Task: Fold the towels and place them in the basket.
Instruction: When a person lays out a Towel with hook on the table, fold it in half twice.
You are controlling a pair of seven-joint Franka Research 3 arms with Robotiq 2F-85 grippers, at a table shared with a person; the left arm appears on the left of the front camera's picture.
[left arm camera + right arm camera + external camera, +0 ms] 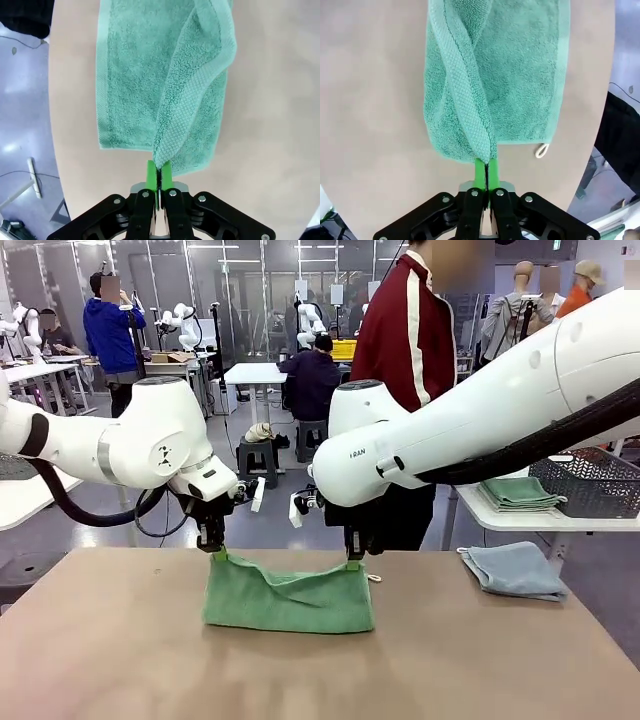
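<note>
The green towel (288, 598) lies in the middle of the worktop (300, 680), its far edge lifted. The left gripper (217, 553) is clamped on one raised corner, the right gripper (352, 562) on the other. A blue towel (515, 569) lies near the worktop's right edge. The basket (590, 480) sits on a side table (500, 518) beyond.

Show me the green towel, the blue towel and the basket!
green towel (290, 602), front view, middle of its front side.
blue towel (515, 570), front view, middle of its top.
basket (592, 490), front view, its lattice front wall.
</note>
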